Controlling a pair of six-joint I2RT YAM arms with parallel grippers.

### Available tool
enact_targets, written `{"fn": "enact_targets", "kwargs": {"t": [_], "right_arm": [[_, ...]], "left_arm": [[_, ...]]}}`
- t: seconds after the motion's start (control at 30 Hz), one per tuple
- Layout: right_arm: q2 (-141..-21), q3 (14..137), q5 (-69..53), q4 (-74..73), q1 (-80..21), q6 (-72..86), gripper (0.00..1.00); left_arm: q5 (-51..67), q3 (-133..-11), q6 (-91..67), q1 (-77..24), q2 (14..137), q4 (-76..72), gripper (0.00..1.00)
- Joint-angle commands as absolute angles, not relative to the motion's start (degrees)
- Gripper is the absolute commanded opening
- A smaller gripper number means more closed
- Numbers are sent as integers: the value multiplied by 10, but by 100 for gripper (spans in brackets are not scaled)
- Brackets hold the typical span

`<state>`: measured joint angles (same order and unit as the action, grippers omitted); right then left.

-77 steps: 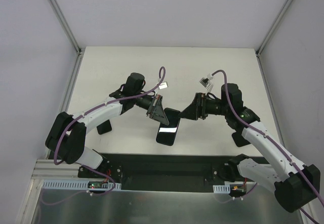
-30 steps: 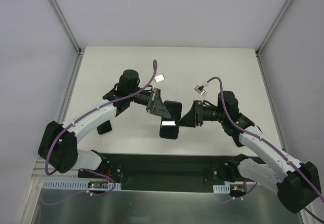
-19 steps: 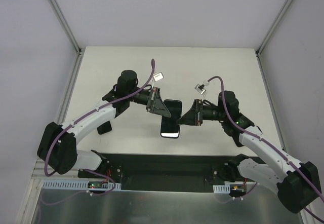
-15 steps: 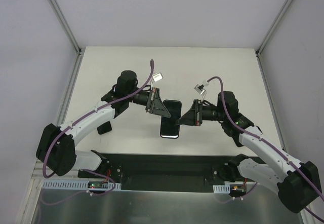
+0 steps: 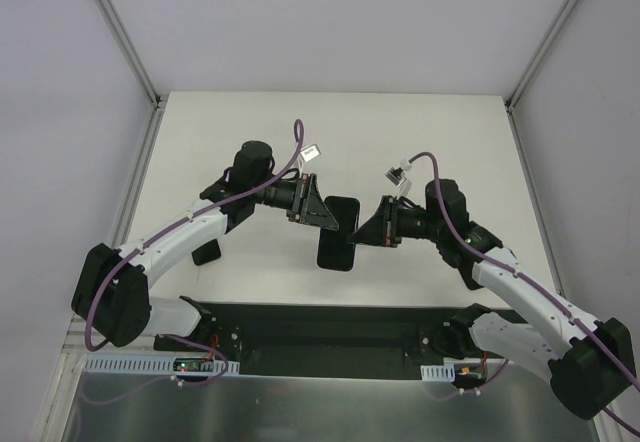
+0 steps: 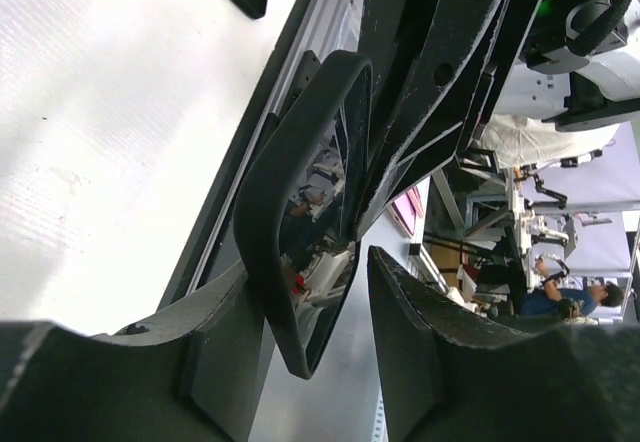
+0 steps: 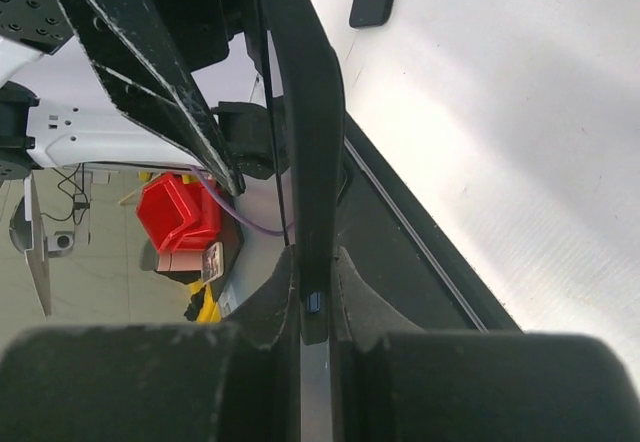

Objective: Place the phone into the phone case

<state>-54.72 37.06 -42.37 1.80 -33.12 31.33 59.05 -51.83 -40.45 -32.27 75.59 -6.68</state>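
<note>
Table (image 5: 420,142), white, with the black base plate (image 5: 330,334) at its near edge as reference.

My left gripper (image 5: 324,216) and my right gripper (image 5: 364,234) meet beyond the middle of the base plate, one on each side of a dark slab held off the table.

Against 2.6 s ago: the slab was lower in the top view, closer to the base plate. It now sits farther from the plate, and my right gripper has come in leftward with it. Against 2.6 s ago: the bright glare on its lower half is gone and it reads evenly dark.

Left wrist view: a matte rim, the phone case (image 6: 262,210), frames a glossy reflecting face, the phone (image 6: 325,212). I cannot tell whether it is fully seated.

Right fingers (image 7: 262,312) are pressed together on the slab's thin edge. The left fingers (image 6: 215,362) flank it. I cannot tell whether both are bearing on it.
</note>
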Motion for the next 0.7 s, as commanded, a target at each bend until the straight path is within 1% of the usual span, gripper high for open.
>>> {"fn": "enact_targets", "kwargs": {"t": [0.0,0.07,0.1,0.2,0.27,0.33,0.37,0.4,0.43,0.47,0.53,0.57,0.6,0.67], "right_arm": [[-555,403,-403,25,-330,312,2],[-560,406,-397,23,-330,307,2],[-564,410,-390,18,-328,303,2],[-576,434,-374,-17,-323,279,2],[-582,458,-368,-42,-317,259,2],[-598,474,-363,-56,-306,245,2],[-605,488,-360,-66,-302,230,2],[-630,497,-359,-73,-297,222,2],[-646,507,-360,-81,-288,216,2],[-664,531,-362,-97,-284,202,2],[-725,555,-370,-109,-274,187,2],[-745,587,-376,-131,-272,174,2],[-786,608,-373,-147,-268,148,2],[-827,645,-359,-200,-261,122,2]], "left_arm": [[573,-522,-412,-323,749,-77,45],[558,-522,-410,-316,750,-61,50],[549,-521,-406,-311,748,-50,55],[512,-505,-400,-270,729,-22,64],[486,-491,-396,-237,707,-3,74],[459,-491,-379,-221,689,29,92],[428,-494,-369,-208,685,64,97],[408,-497,-353,-205,680,83,99],[389,-502,-346,-200,675,103,99],[341,-508,-342,-194,672,142,99],[294,-511,-335,-185,665,182,99],[250,-510,-334,-172,663,201,99],[225,-509,-332,-164,661,241,99],[190,-504,-328,-145,657,274,99]]}}
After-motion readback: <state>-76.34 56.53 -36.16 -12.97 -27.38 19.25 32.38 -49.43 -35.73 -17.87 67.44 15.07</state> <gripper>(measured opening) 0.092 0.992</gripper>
